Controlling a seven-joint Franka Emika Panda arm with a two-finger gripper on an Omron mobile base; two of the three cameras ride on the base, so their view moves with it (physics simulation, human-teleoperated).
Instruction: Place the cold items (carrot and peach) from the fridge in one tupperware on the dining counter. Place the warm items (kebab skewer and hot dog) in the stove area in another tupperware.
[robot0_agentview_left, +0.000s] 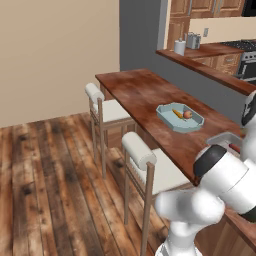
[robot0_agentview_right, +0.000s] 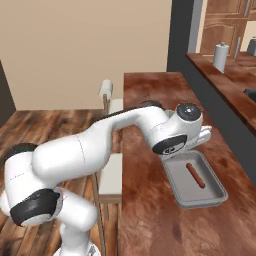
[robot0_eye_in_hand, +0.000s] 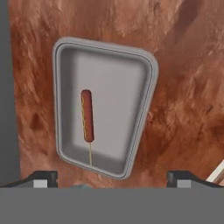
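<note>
The gripper (robot0_eye_in_hand: 111, 177) hangs with jaws spread wide and empty above the grey rectangular tupperware (robot0_eye_in_hand: 142, 113) on the wooden bench (robot0_eye_in_hand: 188, 87). Directly below lies the red-brown hot dog on its thin skewer (robot0_eye_in_hand: 87, 116), apparently about to be picked up.

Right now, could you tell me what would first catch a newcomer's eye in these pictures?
The grey tupperware on the wooden dining counter stands out, with one kebab skewer lying inside it, under the open gripper. Farther along the counter sits a blue tupperware with the carrot and peach inside.
</note>
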